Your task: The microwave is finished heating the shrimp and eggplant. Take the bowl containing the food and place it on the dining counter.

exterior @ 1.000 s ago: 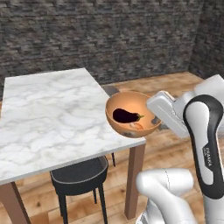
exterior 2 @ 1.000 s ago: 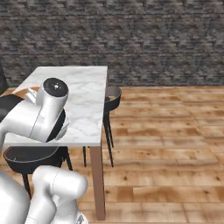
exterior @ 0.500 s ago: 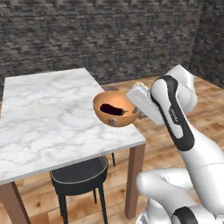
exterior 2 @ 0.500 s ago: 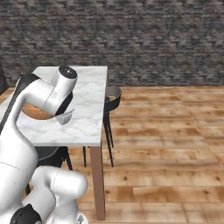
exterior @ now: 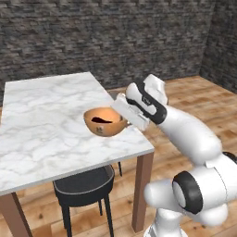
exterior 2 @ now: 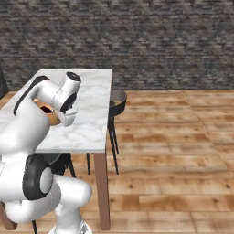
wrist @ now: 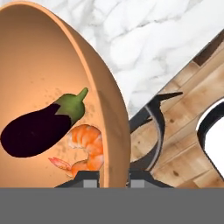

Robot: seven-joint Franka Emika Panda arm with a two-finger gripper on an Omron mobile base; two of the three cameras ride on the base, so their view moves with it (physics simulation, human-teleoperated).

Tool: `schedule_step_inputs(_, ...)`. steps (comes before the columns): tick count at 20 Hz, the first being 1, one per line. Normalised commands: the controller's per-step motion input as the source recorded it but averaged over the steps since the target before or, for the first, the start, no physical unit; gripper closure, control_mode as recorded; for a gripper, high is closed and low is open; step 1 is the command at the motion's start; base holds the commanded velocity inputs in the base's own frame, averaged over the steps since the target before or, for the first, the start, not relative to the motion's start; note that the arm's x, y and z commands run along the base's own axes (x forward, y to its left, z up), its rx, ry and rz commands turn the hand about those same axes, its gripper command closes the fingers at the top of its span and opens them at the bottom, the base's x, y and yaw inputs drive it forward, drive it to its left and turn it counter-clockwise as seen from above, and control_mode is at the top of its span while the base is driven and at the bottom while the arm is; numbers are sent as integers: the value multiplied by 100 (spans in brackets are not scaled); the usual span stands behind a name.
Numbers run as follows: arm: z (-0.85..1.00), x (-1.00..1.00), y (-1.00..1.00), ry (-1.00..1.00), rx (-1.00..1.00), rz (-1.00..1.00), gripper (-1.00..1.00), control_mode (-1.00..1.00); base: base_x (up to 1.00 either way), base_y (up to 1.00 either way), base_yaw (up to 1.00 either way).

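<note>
In the hand view, the hand (wrist: 113, 176) is closed on the rim of the bowl (wrist: 48, 87), with one dark finger tip on the inside of the wall and the other on the outside. The bowl is round and orange-brown, with smooth glossy sides, and its inner surface has small dark speckles. In it lies the eggplant (wrist: 37, 127), a glossy dark purple oblong piece with a green stem tip which points toward the rim. Just beside it, nearer to the finger tips, lies the shrimp (wrist: 85, 148), which is pale orange-pink, curled, and much smaller than the eggplant.

In the left base view, the bowl (exterior: 105, 121) is held over the desk (exterior: 41, 125), near its right edge and its front corner. I cannot tell whether its bottom touches the marble top or is a little above it. The desk has a white-grey marble top and brown wooden legs. Under the desk stands a black stool (exterior: 83, 185). On the right side of it, in the right base view, a second stool (exterior 2: 116, 103) is seen. Behind all is a dark stone wall (exterior: 106, 37) above the wooden floor (exterior 2: 173, 151).
</note>
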Motion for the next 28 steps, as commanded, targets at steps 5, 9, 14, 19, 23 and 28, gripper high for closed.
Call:
schedule_step_inputs(5,-78,100,48,0,-13,0,100,-100,0,0,0)
schedule_step_inputs(9,-66,100,37,0,-10,-1,100,-100,0,0,0)
schedule_step_inputs(14,-61,100,23,0,-6,-1,100,-100,0,0,0)
schedule_step_inputs(19,-42,99,5,0,0,-1,100,-100,0,0,0)
schedule_step_inputs(23,-35,87,0,0,0,0,100,-100,0,0,0)
schedule_step_inputs(28,-20,56,0,0,0,0,100,-100,0,0,0)
